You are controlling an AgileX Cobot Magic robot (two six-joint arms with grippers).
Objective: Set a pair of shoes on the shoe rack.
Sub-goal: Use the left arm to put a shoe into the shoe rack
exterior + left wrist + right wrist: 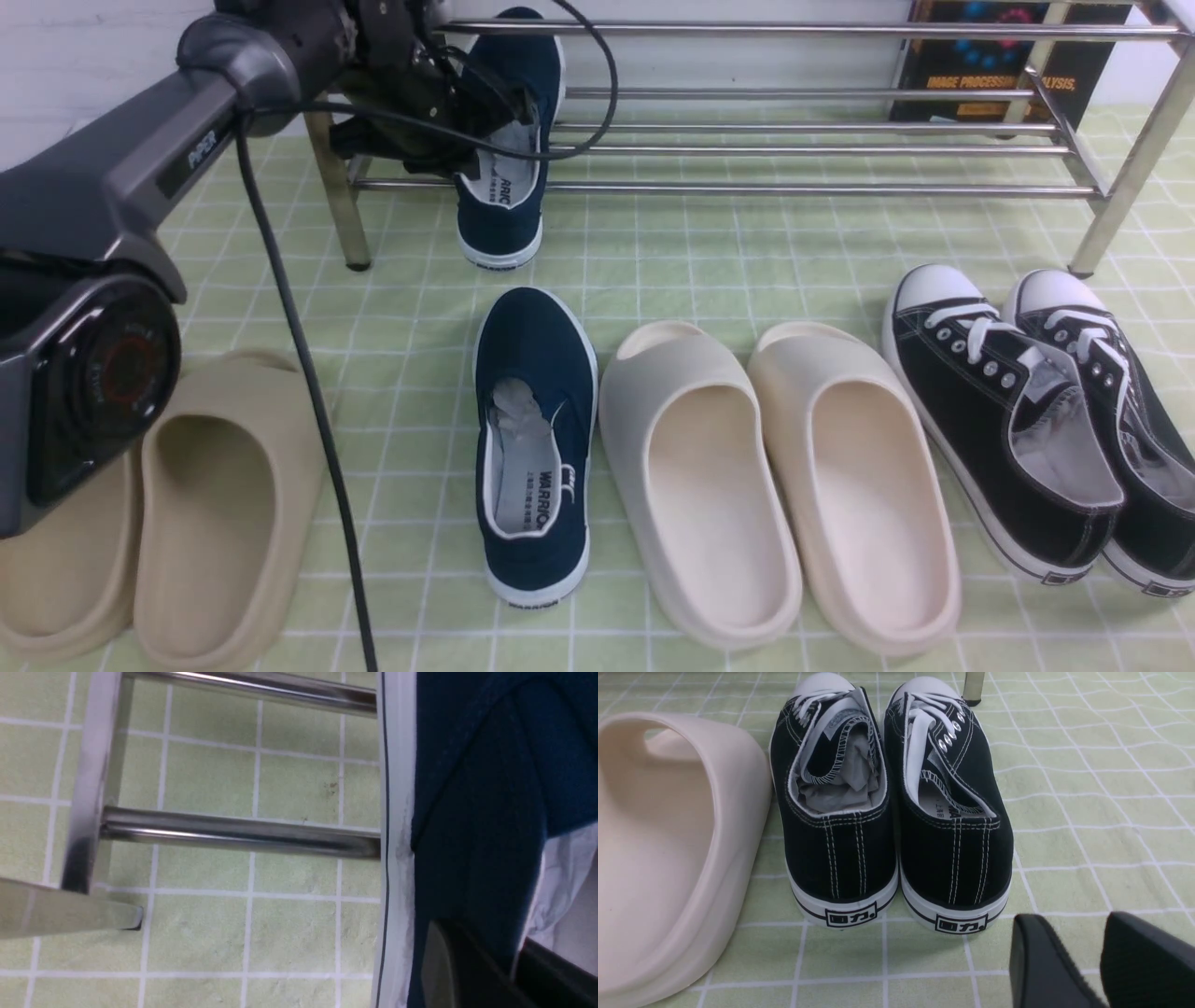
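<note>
My left tool [471, 121] is pinching the navy shoe [504, 229] on the shoe rack [794, 188]; I'd settle its overhanging heel before letting go.

the left arm [112, 177] is dark grey, lettered "piper", with a black cable [301, 373] and seemingly a red-ringed joint cap [105, 378].

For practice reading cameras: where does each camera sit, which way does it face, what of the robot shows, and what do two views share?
Front view: between the arms, facing forward at the shiny silver metal shoe rack; grey left arm shows.
Left wrist view: on the left wrist, facing the navy-blue canvas slip-on shoe its jaws grip.
Right wrist view: on the right wrist, facing the heels of black lace-up canvas sneakers; open black jaws show.
Shared: front and left wrist show rack and shoe.
</note>
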